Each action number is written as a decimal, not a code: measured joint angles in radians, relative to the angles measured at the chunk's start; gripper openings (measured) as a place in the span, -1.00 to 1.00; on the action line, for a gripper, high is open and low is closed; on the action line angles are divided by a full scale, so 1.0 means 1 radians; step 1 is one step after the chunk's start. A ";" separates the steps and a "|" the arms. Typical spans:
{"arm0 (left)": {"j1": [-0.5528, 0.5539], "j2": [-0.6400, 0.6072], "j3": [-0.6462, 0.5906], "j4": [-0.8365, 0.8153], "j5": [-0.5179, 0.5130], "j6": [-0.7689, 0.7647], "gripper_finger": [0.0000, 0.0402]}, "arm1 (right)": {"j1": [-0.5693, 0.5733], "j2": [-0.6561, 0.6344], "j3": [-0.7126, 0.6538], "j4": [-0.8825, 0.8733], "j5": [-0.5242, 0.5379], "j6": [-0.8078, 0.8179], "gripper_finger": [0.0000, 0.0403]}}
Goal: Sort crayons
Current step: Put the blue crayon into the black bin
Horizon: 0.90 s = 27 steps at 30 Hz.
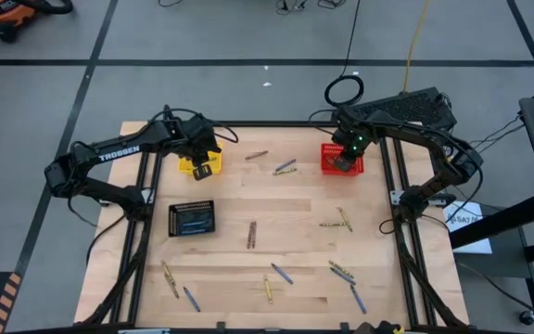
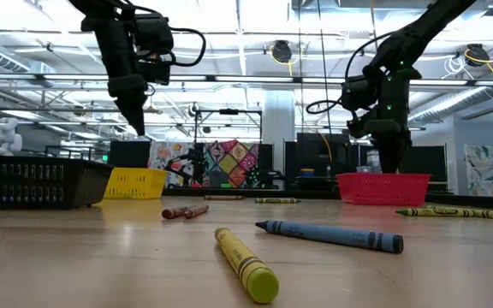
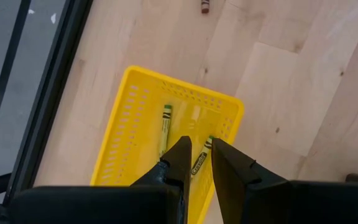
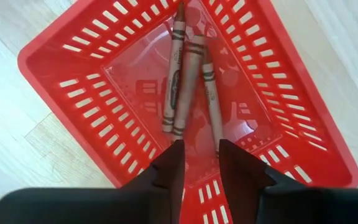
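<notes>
Crayons (image 1: 251, 232) lay scattered over the wooden table (image 1: 295, 199), most of them on the side of the black basket (image 1: 192, 219) away from the arms, with a few more between the yellow basket (image 3: 166, 134) and the red basket (image 4: 185, 93).

Beyond the black basket's far edge, our left gripper (image 3: 196, 163) hung over the yellow basket, its fingers a little apart and empty. Two green crayons lay inside. We judged a release should happen low and centred, so a stick would not bounce off the mesh wall.

Well right of the black basket, our right gripper (image 4: 197, 163) hovered over the red basket with jaws spread and empty; three brown-red crayons (image 4: 188, 78) lay on its floor.

Baskets were perforated rigid plastic; crayons were slim paper-wrapped wax cylinders, apt to roll.
</notes>
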<state>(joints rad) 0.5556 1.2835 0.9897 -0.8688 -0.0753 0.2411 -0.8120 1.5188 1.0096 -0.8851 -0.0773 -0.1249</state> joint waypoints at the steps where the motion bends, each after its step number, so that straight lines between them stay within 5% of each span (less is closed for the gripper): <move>1: 0.000 0.000 0.000 0.000 0.000 0.000 -0.71 | 0.000 0.000 0.000 0.003 0.000 0.001 -0.55; 22: -0.086 0.000 0.000 -0.010 0.024 -0.055 -0.71 | 0.034 0.000 0.000 0.099 0.001 0.007 -0.49; 27: -0.118 0.001 0.000 -0.012 0.134 -0.089 -0.71 | 0.052 0.000 0.000 0.124 0.003 -0.015 -0.41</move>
<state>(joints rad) 0.4373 1.2848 0.9894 -0.8808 0.0585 0.1516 -0.7599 1.5188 1.0096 -0.7611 -0.0746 -0.1395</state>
